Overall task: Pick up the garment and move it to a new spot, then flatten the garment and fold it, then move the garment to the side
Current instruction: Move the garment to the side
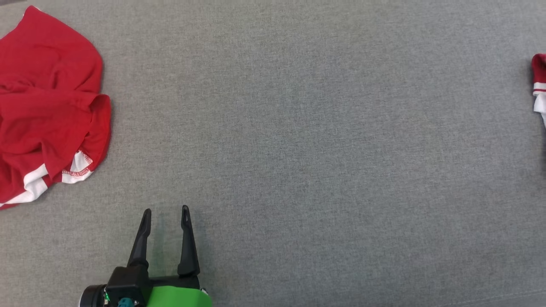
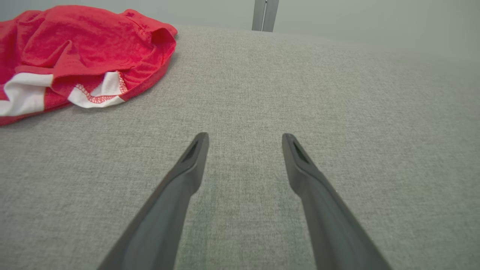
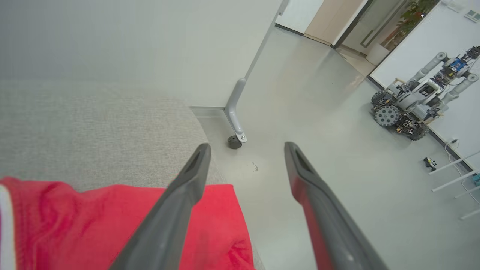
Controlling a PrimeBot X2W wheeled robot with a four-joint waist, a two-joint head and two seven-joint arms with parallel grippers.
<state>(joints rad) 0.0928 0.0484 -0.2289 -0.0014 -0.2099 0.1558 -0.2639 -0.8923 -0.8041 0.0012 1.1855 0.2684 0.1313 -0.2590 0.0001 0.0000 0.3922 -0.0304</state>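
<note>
Lying crumpled at the surface's (image 1: 298, 128) left edge, the red garment (image 1: 47, 106) seems next. The left gripper (image 1: 166, 209) hovers spread, empty; the right gripper (image 3: 246, 145) gapes, released, above another red cloth (image 3: 93, 221) at the right edge.

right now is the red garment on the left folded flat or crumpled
Crumpled: the red garment lies in a loose heap on the grey surface, bunched into ridges, its white hem turned up.

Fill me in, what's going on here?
Nothing is held right now. The left claw hangs open over the grey surface, with a crumpled red garment lying to its left. The right claw is open too, above a second red garment at the surface's right edge.
</note>
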